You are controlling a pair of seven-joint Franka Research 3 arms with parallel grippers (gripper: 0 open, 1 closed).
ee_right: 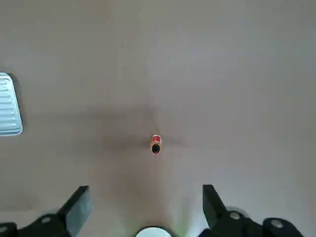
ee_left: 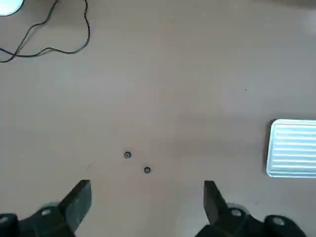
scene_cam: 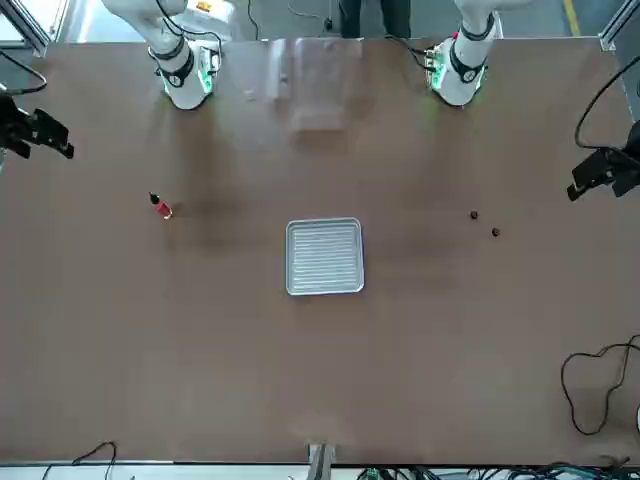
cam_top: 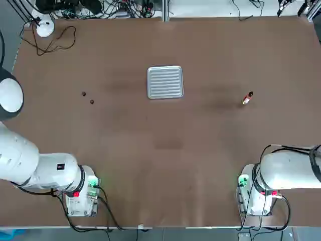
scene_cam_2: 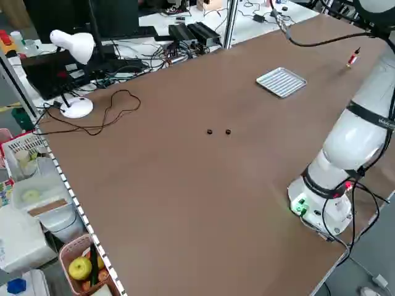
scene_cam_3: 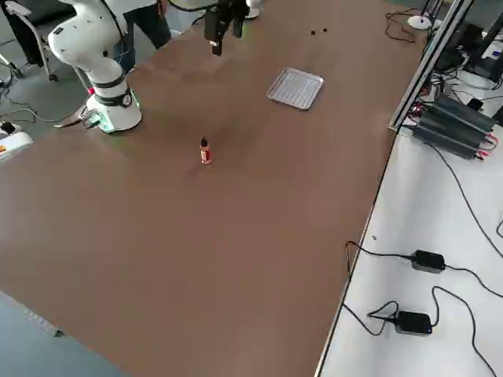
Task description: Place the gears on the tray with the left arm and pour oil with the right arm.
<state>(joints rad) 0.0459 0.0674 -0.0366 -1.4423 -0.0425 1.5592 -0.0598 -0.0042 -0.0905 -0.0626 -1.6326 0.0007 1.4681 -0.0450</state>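
Two tiny dark gears (cam_top: 84, 94) (cam_top: 92, 102) lie close together on the brown table, left of the ribbed silvery tray (cam_top: 165, 82) at its middle. The oil bottle (cam_top: 247, 98), with a red band and dark cap, stands upright to the tray's right. My left gripper (ee_left: 146, 205) hangs open high above the table, with both gears (ee_left: 127, 155) (ee_left: 146, 170) on the table beyond its fingertips. My right gripper (ee_right: 145, 205) is also open and raised, with the bottle (ee_right: 155, 143) standing beyond it. Neither holds anything. Seen from the front, both grippers (scene_cam: 600, 175) (scene_cam: 40, 130) hover near the table's side edges.
A white desk lamp (cam_top: 44, 27) and its looping cable sit at the far left corner. Cables run along the far edge. Baskets with fruit (scene_cam_2: 80, 268) stand off the table's left side. Power adapters (scene_cam_3: 428, 261) lie on a white bench beside the table.
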